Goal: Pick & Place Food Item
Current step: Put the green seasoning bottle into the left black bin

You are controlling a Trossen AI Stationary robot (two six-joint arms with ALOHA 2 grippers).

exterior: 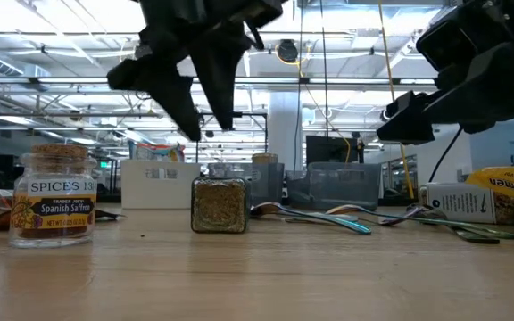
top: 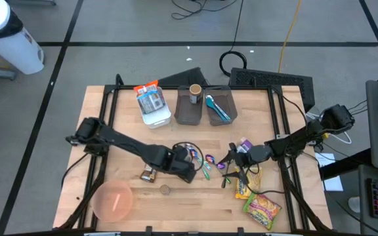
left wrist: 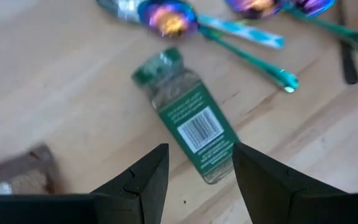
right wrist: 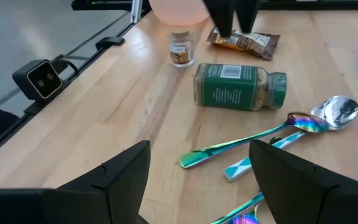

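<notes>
1. Left gripper (left wrist: 194, 169) poised directly above the green-labelled spice jar (left wrist: 190, 122), fingers (left wrist: 146, 176) parted about halfway and holding nothing; jar lying on its side on the table (left wrist: 55, 81), base toward the fingers and green cap pointing away, long axis running roughly straight out from the gap.

2. Seen from above: left gripper (top: 184, 165) near the table's middle, jar mostly hidden beneath it; clearly the closer arm. Judged next move: a drop straight down, fingers straddling the jar across its short width, little wrist turn needed.

3. Just past the jar's cap, iridescent spoons (left wrist: 185, 22) spread on the wood; close enough to be nudged in a careless descent.

4. Beside the jar on the other side, a brown snack packet (top: 149, 174) and a small cork-topped saffron jar (top: 165, 190), both near but clear of the grasp line.

5. Farther off, right gripper (top: 231, 158) hanging low over the table, fingers (right wrist: 120, 177) spread wide and empty; green jar (right wrist: 240, 86) lying broadside to it, well beyond reach of the fingers, spoons between.

6. At the near left corner of the overhead picture, a pink bowl (top: 113, 200); bins (top: 205, 105) at the far edge.
</notes>
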